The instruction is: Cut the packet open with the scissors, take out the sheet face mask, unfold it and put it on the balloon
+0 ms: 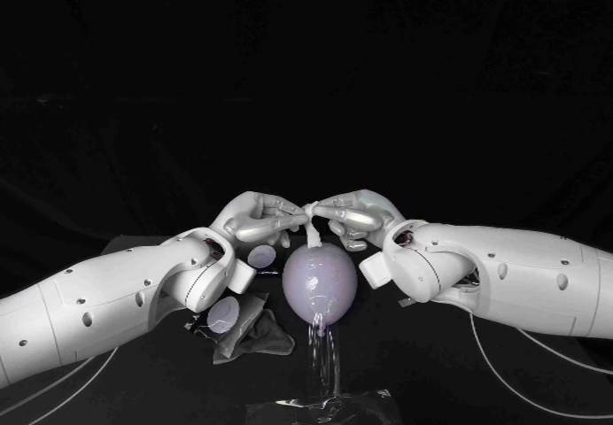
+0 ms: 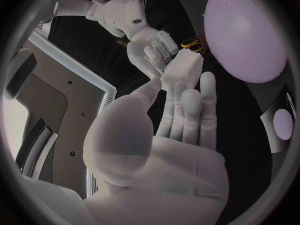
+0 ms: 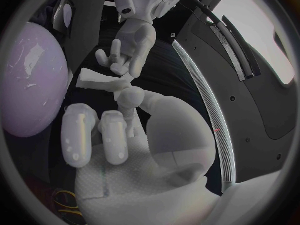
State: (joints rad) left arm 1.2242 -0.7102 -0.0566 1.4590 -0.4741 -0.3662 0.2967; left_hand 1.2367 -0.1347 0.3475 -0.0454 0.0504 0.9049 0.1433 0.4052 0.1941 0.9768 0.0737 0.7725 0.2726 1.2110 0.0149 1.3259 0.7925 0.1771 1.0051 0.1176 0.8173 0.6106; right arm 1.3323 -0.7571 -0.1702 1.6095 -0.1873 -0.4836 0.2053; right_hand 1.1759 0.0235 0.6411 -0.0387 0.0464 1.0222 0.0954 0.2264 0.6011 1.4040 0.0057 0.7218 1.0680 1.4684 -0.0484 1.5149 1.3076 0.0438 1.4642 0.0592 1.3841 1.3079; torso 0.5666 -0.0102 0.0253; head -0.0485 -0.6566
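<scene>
A pale purple balloon (image 1: 320,282) lies on the black table, long axis pointing away from me; it also shows as the balloon (image 2: 247,32) and balloon (image 3: 31,80) in the wrist views. Just beyond and above it, my left hand (image 1: 262,217) and right hand (image 1: 352,212) meet fingertip to fingertip. Only the right hand pinches a folded white sheet face mask (image 1: 311,232), and a strip of it hangs toward the balloon's far end. The mask (image 2: 182,70) sits at my left fingertips, with the right hand (image 2: 150,47) on its other side. The mask (image 3: 100,81) is a narrow folded strip between the two hands.
The yellow-handled scissors (image 2: 192,45) lie on the table beyond the hands. A crumpled grey piece (image 1: 253,335) lies left of the balloon, beside two pale discs (image 1: 222,314). A shiny clear wrapper (image 1: 320,409) lies near the front edge.
</scene>
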